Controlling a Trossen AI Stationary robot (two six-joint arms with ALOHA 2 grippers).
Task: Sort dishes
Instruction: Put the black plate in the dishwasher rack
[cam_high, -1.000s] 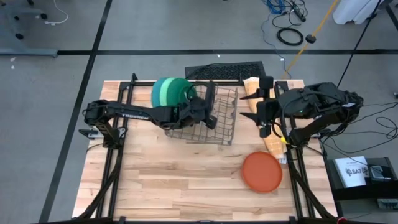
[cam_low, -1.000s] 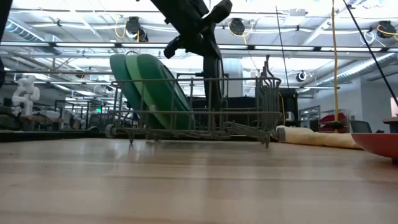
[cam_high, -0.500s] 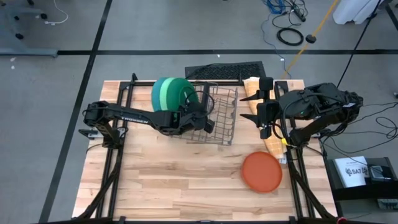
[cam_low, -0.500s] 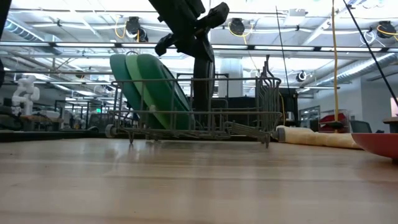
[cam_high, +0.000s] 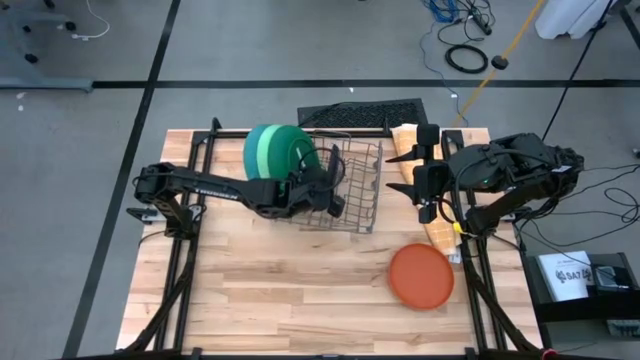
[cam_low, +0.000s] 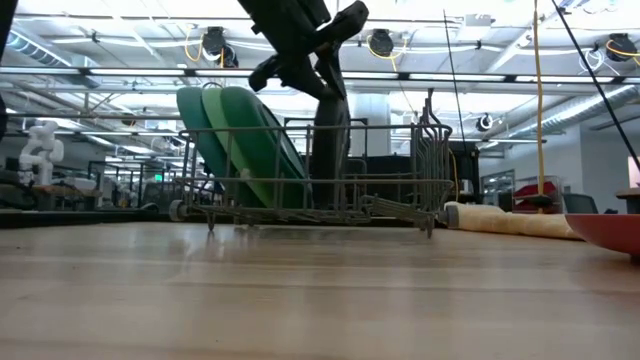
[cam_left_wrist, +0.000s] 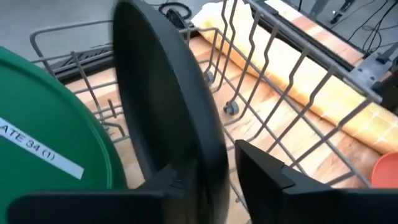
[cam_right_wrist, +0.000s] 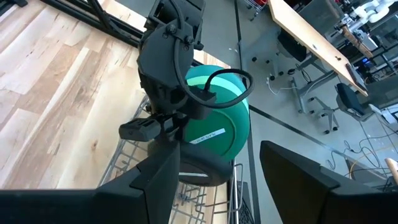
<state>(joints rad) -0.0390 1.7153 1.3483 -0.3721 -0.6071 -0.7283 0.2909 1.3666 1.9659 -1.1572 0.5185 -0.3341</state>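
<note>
Your dish rack (cam_high: 345, 190) sits upper centre of the high view, on the table (cam_high: 270, 290). Three large plates already stand on edge in its left end: light green plate (cam_low: 192, 125), teal plate (cam_low: 212, 125) and dark green plate (cam_low: 255, 145), leaning together at centre left of the low view.

A fourth is going in now. The black plate (cam_left_wrist: 168, 106) stands upright in a slot next to the dark green one, filling the middle of the left wrist view. The left gripper (cam_left_wrist: 214, 177) straddles its rim at the bottom of that view; the fingers look loosened, with a slight gap showing on one side, so you are likely mid-release, though whether contact has fully ended is not clear.

The orange plate (cam_high: 421, 276) lies flat on the table, lower right of the high view, untouched. That is your one dish left, by this reckoning.

The right gripper (cam_high: 424, 196) waits spread and empty over the folded cloth (cam_high: 436, 236), right of the rack.
</note>
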